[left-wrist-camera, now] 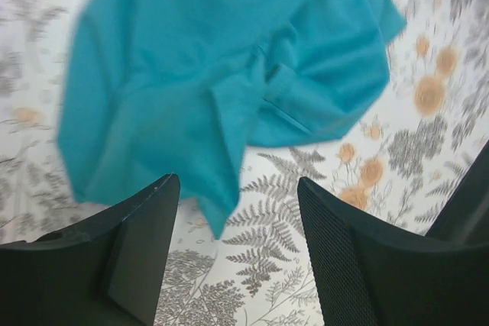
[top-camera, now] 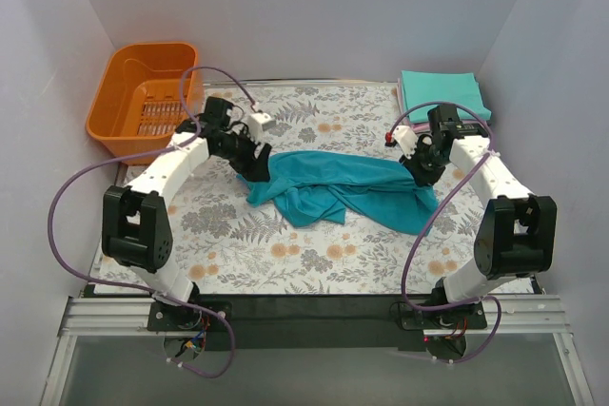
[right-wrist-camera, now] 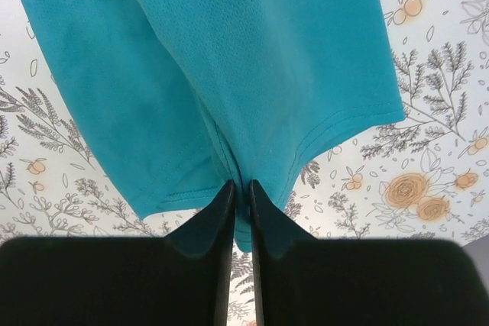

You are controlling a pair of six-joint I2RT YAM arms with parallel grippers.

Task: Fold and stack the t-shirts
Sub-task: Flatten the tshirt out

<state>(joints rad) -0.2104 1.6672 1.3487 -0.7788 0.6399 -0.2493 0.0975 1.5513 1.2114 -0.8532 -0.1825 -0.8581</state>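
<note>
A deep teal-blue t-shirt (top-camera: 333, 187) lies crumpled and unfolded across the middle of the floral table. My right gripper (top-camera: 423, 170) is shut on its right edge; in the right wrist view the cloth (right-wrist-camera: 229, 74) is pinched between the closed fingers (right-wrist-camera: 241, 196) and hangs from them. My left gripper (top-camera: 255, 166) is open at the shirt's left end; in the left wrist view a corner of the shirt (left-wrist-camera: 221, 104) hangs just beyond the fingertips, nothing between them (left-wrist-camera: 238, 204). A folded mint-teal t-shirt (top-camera: 442, 94) lies at the back right corner. A pink cloth edge shows under it.
An orange plastic basket (top-camera: 143, 94) stands at the back left, just off the floral cloth (top-camera: 285, 254). White walls close in the back and both sides. Purple cables loop from both arms.
</note>
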